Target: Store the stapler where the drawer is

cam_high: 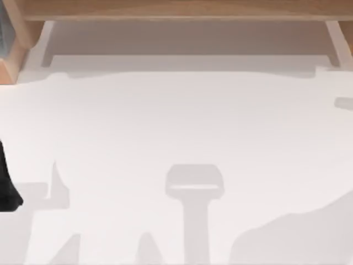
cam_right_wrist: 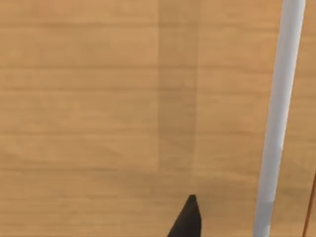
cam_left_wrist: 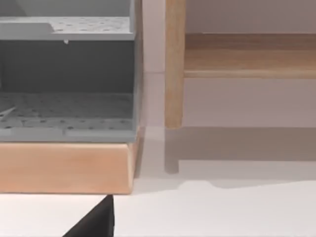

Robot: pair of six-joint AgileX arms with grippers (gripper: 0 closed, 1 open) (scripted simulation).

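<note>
A plain white table [cam_high: 176,127] is seen from above, crossed by soft grey shadows. Along its far edge a light wooden shelf frame [cam_high: 176,10] runs from side to side, with pale uprights at both ends.

The left arm [cam_high: 6,185] is seen as a black shape at the table's left edge, low over the surface. In the left wrist view a black fingertip [cam_left_wrist: 96,222] of its gripper juts over the white tabletop, pointed toward a grey cabinet [cam_left_wrist: 66,79]. The cabinet has perforated grey shelves, stands on a smooth light wooden base [cam_left_wrist: 64,168], and sits just beside a slim wooden post [cam_left_wrist: 174,64] of the shelf frame. Whether the left gripper is released or clenched cannot be told.

In the right wrist view a single black, tapered fingertip [cam_right_wrist: 187,219] of the right gripper is held close to a flat wooden panel [cam_right_wrist: 98,98] with fine horizontal grain. A slender, rounded white bar [cam_right_wrist: 279,113] runs along the panel. Contact between fingertip and panel cannot be judged, nor can it be told whether the right gripper is released or clenched.

The stapler's whereabouts cannot be told.
</note>
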